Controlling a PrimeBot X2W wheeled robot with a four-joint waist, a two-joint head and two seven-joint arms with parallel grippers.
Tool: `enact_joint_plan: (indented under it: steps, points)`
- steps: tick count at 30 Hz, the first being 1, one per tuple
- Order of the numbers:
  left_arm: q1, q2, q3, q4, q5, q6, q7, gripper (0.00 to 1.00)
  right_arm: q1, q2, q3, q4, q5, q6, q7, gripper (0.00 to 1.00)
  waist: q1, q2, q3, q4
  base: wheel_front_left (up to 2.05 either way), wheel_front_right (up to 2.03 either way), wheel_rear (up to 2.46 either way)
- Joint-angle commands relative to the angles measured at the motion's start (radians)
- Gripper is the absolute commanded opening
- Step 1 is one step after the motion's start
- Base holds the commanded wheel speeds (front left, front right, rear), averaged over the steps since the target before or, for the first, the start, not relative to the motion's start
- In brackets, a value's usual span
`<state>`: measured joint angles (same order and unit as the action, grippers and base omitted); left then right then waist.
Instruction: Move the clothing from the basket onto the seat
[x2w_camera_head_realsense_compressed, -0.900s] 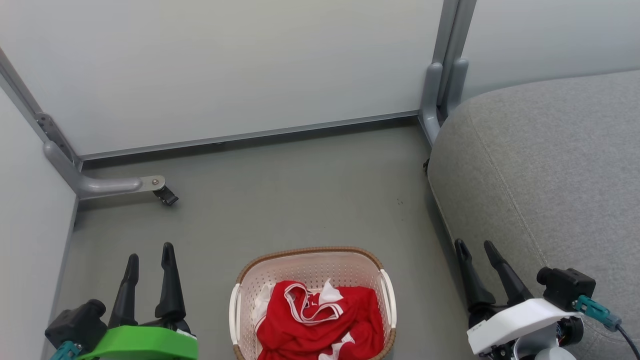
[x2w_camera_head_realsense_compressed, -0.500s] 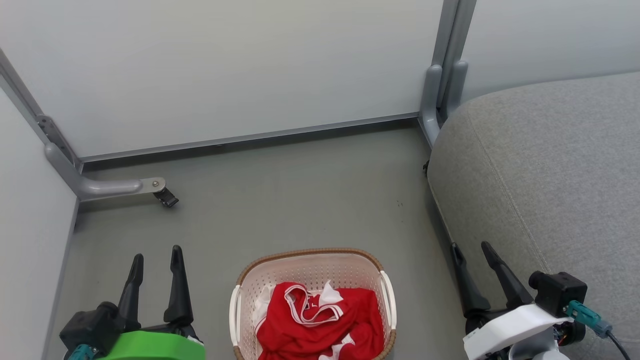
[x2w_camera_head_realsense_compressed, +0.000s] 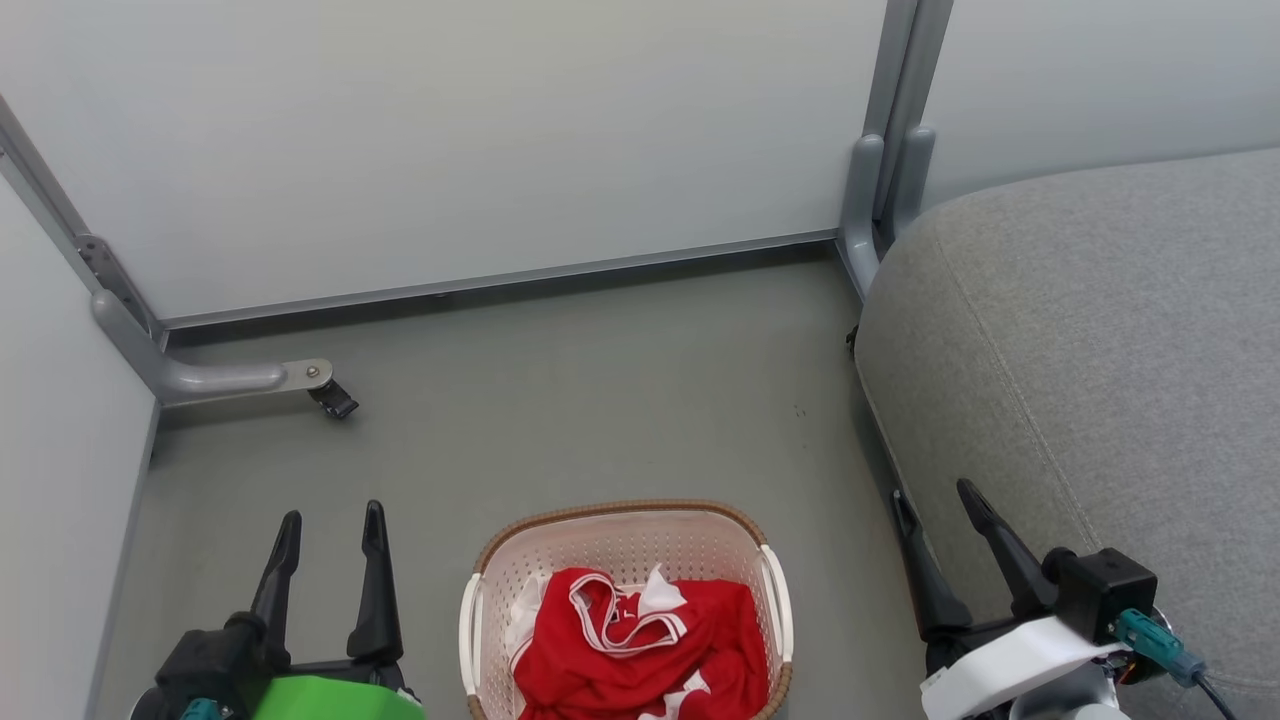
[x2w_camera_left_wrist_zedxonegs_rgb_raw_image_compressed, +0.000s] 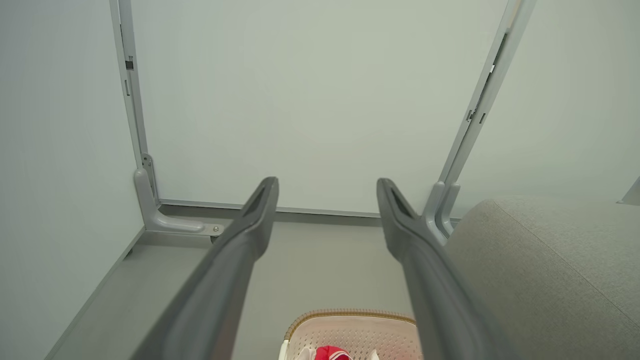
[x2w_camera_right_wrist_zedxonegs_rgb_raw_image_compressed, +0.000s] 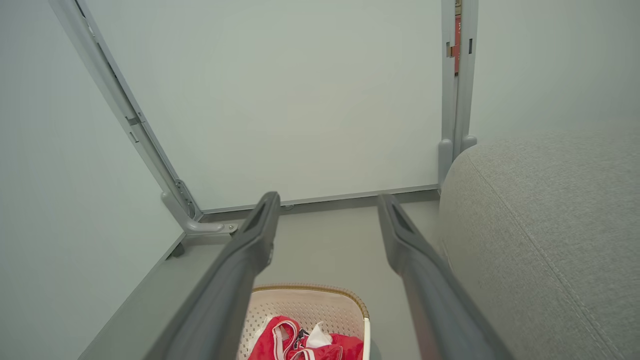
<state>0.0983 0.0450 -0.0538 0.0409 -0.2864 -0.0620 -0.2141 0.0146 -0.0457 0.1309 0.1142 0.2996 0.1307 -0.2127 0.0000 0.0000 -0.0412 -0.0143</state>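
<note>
Red clothing (x2w_camera_head_realsense_compressed: 640, 650) with white trim lies bunched in the cream basket (x2w_camera_head_realsense_compressed: 620, 525) on the floor at the bottom centre of the head view. The right wrist view looks down on the clothing (x2w_camera_right_wrist_zedxonegs_rgb_raw_image_compressed: 305, 342) and basket (x2w_camera_right_wrist_zedxonegs_rgb_raw_image_compressed: 305, 300); the left wrist view catches the basket (x2w_camera_left_wrist_zedxonegs_rgb_raw_image_compressed: 350, 330) rim. The grey seat (x2w_camera_head_realsense_compressed: 1100, 340) fills the right side. My left gripper (x2w_camera_head_realsense_compressed: 332, 520) stands open left of the basket, nothing between its fingers. My right gripper (x2w_camera_head_realsense_compressed: 935, 495) stands open right of the basket, against the seat's edge, also holding nothing.
Pale partition walls (x2w_camera_head_realsense_compressed: 450, 130) close off the back and left. A grey metal foot with a small castor (x2w_camera_head_realsense_compressed: 330, 398) juts onto the floor at the left. A grey post (x2w_camera_head_realsense_compressed: 880, 190) stands at the seat's far corner. Bare grey floor (x2w_camera_head_realsense_compressed: 600, 390) lies beyond the basket.
Both grippers have shifted a little toward the basket and lower in the head view. The view itself has drifted slightly. The basket and clothing have not moved.
</note>
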Motion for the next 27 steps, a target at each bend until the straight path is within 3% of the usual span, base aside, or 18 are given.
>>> enact_joint_plan:
  steps: [1, 27]
  points:
    - [0.013, 0.008, -0.001, -0.002, 0.026, -0.003, -0.009, 1.0, 0.012, -0.006, -0.002, -0.008, -0.023, 0.0, -0.011, 1.0, 0.0, 0.0, 0.0, 0.0, 0.0, 0.0, 0.0]
    - [0.036, 0.008, -0.021, 0.025, 0.169, -0.026, -0.052, 1.0, 0.036, -0.007, 0.0, -0.014, -0.16, 0.0, -0.054, 1.0, 0.0, 0.0, -0.007, 0.012, 0.0, 0.0, 0.0]
